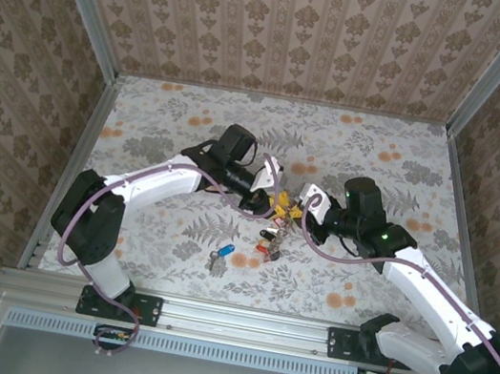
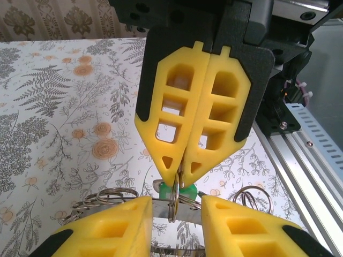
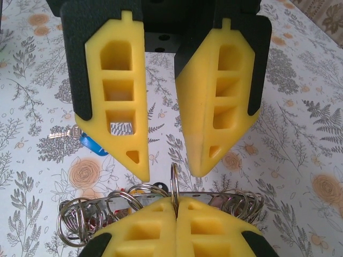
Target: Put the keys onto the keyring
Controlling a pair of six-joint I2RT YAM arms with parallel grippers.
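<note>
Keyring (image 1: 279, 221) at mid-frame in the top view, pinched tight by the right gripper (image 3: 176, 209). The left gripper (image 3: 169, 163) faces it tip to tip, fingers slightly parted, empty. The blue key (image 1: 225, 250) lies lower left, nearer the left gripper, blade pointing lower left. One keyring, one loose key.

Mid-table (image 1: 384, 143), the keyring (image 1: 279, 217) sits right between the two arms: the left gripper (image 1: 263, 205) just to its left, the right gripper (image 1: 301, 212) just to its right, tips facing each other across it. A few keys (image 1: 269, 242) trail from the keyring toward the near edge. Down at the near left of that bunch, a loose key (image 1: 224, 251) lies on the table, apart from both grippers.
</note>
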